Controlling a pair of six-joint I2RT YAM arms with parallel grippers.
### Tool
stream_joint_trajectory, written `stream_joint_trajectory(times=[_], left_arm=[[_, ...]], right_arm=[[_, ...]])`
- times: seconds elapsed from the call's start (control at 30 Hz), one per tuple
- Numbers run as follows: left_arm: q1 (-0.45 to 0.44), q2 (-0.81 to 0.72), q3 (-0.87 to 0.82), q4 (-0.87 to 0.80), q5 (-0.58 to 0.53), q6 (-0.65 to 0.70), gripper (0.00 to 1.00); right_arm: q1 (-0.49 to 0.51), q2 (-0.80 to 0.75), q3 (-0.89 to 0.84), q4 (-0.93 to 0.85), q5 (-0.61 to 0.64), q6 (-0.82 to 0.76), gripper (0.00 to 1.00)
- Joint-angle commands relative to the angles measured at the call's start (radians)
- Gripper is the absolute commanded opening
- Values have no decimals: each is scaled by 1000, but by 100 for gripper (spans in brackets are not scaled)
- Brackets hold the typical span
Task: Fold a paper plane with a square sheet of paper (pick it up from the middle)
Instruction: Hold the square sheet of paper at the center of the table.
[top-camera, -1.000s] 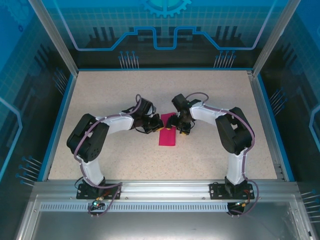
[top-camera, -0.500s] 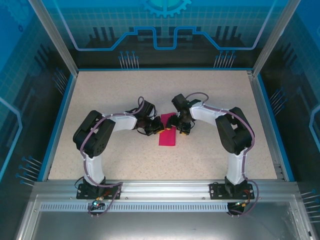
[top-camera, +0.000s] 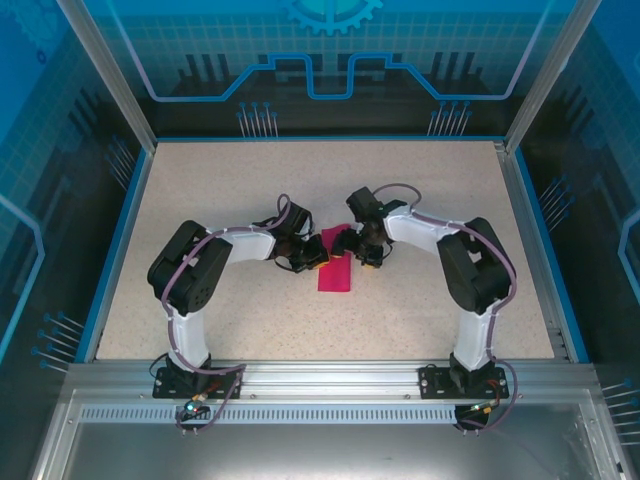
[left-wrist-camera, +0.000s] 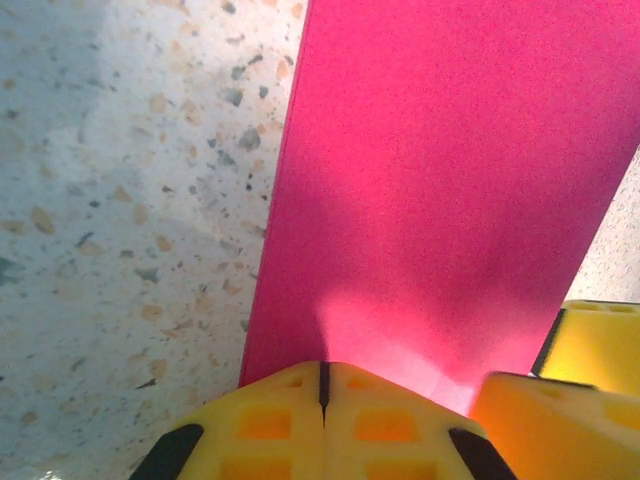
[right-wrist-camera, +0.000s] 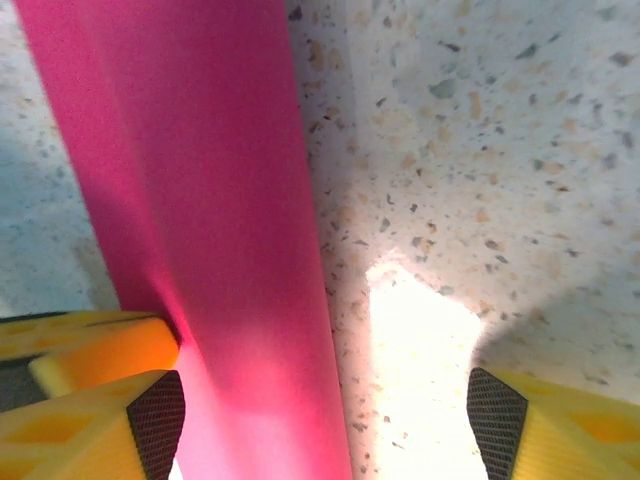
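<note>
The magenta-pink paper lies folded into a narrow strip at the table's middle, its far end between the two grippers. My left gripper is at the strip's left edge; in the left wrist view its yellow fingertips are shut together, tip resting at the paper, with nothing seen between them. My right gripper is at the strip's right edge, low over the table. In the right wrist view it stands open, and the paper's right edge runs between its fingers.
The speckled tabletop has a blue rim and glass walls around it. Both arms bend inward toward the middle. The other gripper's yellow finger shows at the right of the left wrist view.
The left arm's elbow swung to the right and its gripper moved a little lower. The right gripper edged slightly up. The paper has stayed in place.
</note>
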Motion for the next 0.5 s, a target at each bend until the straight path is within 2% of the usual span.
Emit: stream_joint_trajectory(times=[0.0, 0.03, 0.07, 0.2, 0.3, 0.37, 0.47], left_arm=[[-8, 39, -1, -54, -36, 33, 0], [-9, 41, -1, -55, -36, 35, 0], [-9, 43, 0, -56, -36, 36, 0], [-9, 51, 5, -49, -30, 40, 0], [-10, 58, 8, -48, -26, 40, 0], [-10, 62, 13, -48, -24, 39, 0], [-10, 65, 15, -48, -20, 41, 0]], right_arm=[[-23, -134, -50, 74, -19, -40, 78], [-30, -156, -70, 100, -41, -44, 75], [-38, -181, -94, 128, -70, -45, 68], [-40, -211, -174, 273, -227, -49, 31], [-30, -176, -189, 331, -314, -46, 10], [-26, -151, -188, 350, -331, -47, 4], [-29, -120, -193, 357, -325, -42, 1]])
